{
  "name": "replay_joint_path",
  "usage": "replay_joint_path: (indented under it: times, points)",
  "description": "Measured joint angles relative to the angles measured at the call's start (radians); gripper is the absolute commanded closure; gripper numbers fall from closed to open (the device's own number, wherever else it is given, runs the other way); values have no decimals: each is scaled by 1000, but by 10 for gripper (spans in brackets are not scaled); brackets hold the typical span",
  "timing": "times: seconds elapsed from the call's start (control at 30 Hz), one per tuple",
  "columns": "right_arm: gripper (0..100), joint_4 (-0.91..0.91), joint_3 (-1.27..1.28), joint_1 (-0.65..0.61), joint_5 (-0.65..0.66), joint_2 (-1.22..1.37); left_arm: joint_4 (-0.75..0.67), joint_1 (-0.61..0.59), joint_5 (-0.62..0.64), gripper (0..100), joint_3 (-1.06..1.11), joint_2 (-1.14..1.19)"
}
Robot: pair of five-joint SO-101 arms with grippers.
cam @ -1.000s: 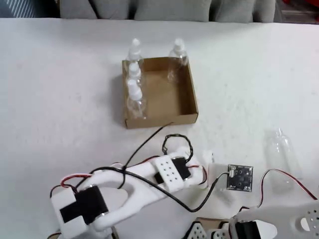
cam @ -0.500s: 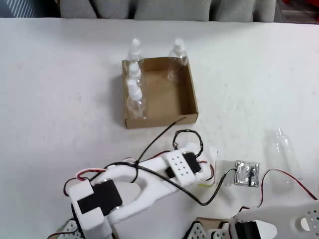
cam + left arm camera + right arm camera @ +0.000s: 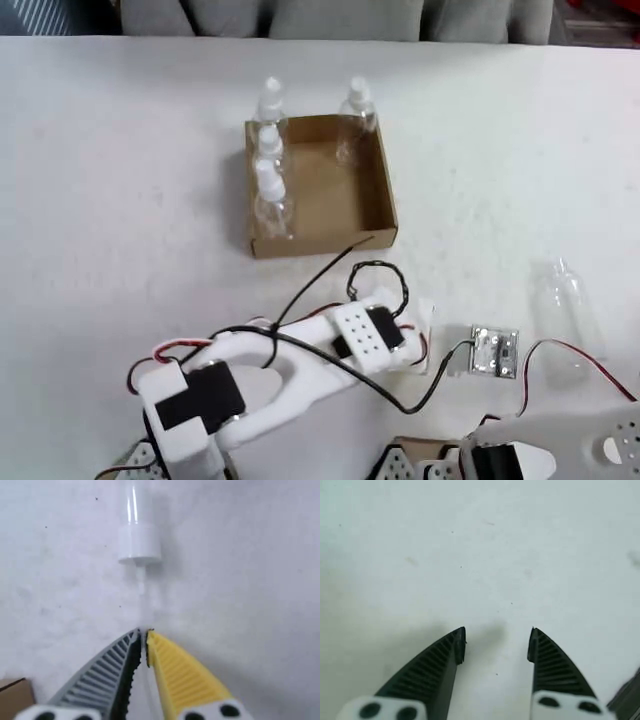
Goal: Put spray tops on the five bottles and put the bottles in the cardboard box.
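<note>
One white table (image 3: 120, 200) carries everything. Mid-table, the cardboard box (image 3: 322, 243) holds four capped bottles (image 3: 272, 205), apparently all inside. The left arm (image 3: 290, 365) stretches out below the box, and its left gripper (image 3: 143, 632) is clenched on the thin dip tube of the spray top (image 3: 139, 542), whose head points straight away from the jaws. The fifth bottle (image 3: 566, 305), uncapped, lies on its side well to the right of that gripper, long axis near-to-far, neck farthest. The right gripper (image 3: 496, 642) is nearer it, jaws spread over bare table.
</note>
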Motion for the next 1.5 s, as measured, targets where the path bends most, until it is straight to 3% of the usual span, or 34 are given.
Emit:
replay_joint_path:
  times: [0.27, 0.7, 1.13, 1.33, 1.5]
  points:
    - [829, 0, 0, 0, 0, 0, 0, -8, 20, 980, 0, 0]
    - [829, 0, 0, 0, 0, 0, 0, -124, 460, 980, 0, 0]
    - [828, 15, 0, 0, 0, 0, 0, -94, 485, 980, 212, -213]
    - [828, 164, 0, -44, 3, 0, 0, -94, 499, 980, 230, -224]
    - [827, 338, -41, -135, 3, -11, 0, -138, 614, 980, 230, -224]
